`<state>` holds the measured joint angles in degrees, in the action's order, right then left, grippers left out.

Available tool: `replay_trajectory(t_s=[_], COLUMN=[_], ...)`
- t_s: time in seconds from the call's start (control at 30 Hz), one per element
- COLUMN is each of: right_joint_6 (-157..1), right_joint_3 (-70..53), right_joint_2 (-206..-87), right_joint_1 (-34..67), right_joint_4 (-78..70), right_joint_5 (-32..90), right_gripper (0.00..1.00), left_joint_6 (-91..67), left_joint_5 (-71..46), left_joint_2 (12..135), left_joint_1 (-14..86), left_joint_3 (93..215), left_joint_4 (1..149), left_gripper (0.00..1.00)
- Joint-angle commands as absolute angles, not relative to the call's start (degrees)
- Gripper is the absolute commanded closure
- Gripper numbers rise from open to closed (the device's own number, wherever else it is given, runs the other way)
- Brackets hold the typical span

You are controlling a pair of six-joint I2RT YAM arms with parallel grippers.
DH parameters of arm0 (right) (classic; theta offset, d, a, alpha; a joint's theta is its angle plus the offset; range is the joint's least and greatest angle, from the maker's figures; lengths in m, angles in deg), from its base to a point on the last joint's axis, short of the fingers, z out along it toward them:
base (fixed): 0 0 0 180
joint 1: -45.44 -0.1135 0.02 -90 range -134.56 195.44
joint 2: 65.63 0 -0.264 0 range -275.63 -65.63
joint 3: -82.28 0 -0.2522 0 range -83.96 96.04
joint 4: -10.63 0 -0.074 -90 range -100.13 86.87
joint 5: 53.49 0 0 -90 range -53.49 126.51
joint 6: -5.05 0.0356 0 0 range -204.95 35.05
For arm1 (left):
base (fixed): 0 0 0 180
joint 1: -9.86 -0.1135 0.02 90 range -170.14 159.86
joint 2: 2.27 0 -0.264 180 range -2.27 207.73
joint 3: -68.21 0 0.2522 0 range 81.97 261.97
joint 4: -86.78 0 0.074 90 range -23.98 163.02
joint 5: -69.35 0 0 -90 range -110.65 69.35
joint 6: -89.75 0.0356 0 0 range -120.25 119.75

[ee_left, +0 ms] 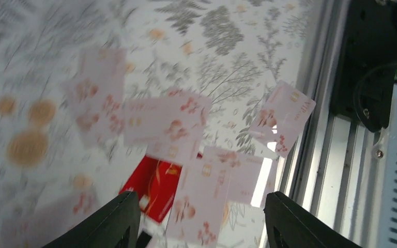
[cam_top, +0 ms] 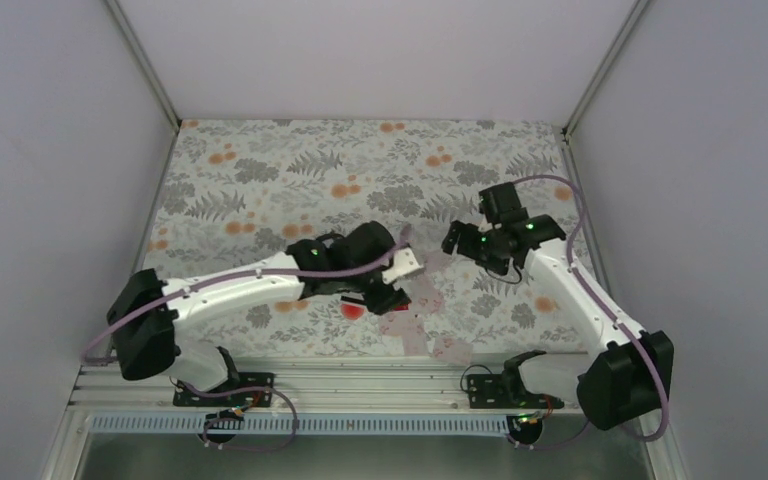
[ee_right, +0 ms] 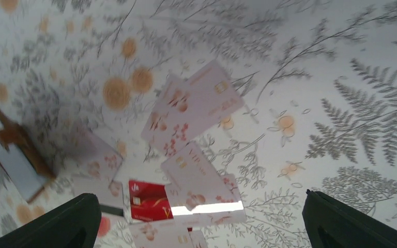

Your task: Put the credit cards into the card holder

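Floral cloth [cam_top: 260, 170]: cards [ee_left: 165, 121] beneath left hand [ee_left: 201, 206]

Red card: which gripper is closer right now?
Left. The left gripper hovers almost over the red card, jaws open. The right gripper sits farther off, back and to the right in the top view, also open.

My top camera overlooks the whole table [cam_top: 260, 160] from behind. Both wrist cameras look down closer, sharing the credit cards [ee_left: 160, 121].
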<state>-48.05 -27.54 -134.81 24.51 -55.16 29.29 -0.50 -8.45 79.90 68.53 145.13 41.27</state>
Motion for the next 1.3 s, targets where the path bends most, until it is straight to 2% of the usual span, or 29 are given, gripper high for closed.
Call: replay_trajectory(t_s=[0.0, 0.13, 0.23, 0.4, 0.53, 0.63, 0.77, 1.0, 1.27], right_joint_6=[-45.74, -44.79, -44.43, -47.30, -49.98, -48.32, -45.04, -42.58, -39.61], right_joint_3=[-27.58, -34.83, -37.49, -38.72, -39.72, -40.40, -45.61, -52.26, -59.71], right_joint_2=[-134.01, -132.56, -130.11, -128.69, -127.00, -126.86, -127.13, -123.82, -118.71], right_joint_1=[31.25, 36.44, 36.90, 37.19, 37.18, 37.08, 36.85, 36.61, 36.48], right_joint_4=[-58.03, -62.32, -65.32, -70.72, -74.14, -75.32, -70.70, -68.00, -64.94], right_joint_5=[25.17, 16.78, 17.93, 19.00, 17.51, 17.12, 6.94, 9.06, 4.67], right_gripper=[0.01, 0.01, 0.01, 0.01, 0.01, 0.01, 0.01, 0.01, 0.01], left_joint_6=[13.42, 10.34, 6.16, 0.17, -2.22, -2.81, -3.06, -3.63, -2.88], left_joint_5=[-13.07, -9.53, -8.12, -7.61, -6.88, -5.46, -3.44, -1.86, -2.06], left_joint_2=[85.11, 90.30, 91.76, 96.08, 97.95, 100.14, 103.18, 105.93, 106.59], left_joint_1=[74.77, 75.15, 75.87, 76.73, 77.18, 77.25, 77.21, 77.21, 77.20], left_joint_3=[146.82, 149.31, 148.46, 147.33, 145.71, 145.93, 146.94, 147.62, 146.83], left_joint_4=[49.76, 50.14, 54.60, 59.85, 63.43, 63.97, 63.75, 64.46, 64.57], left_gripper=[0.39, 0.44, 0.47, 0.63, 0.69, 0.70, 0.71, 0.72, 0.77])
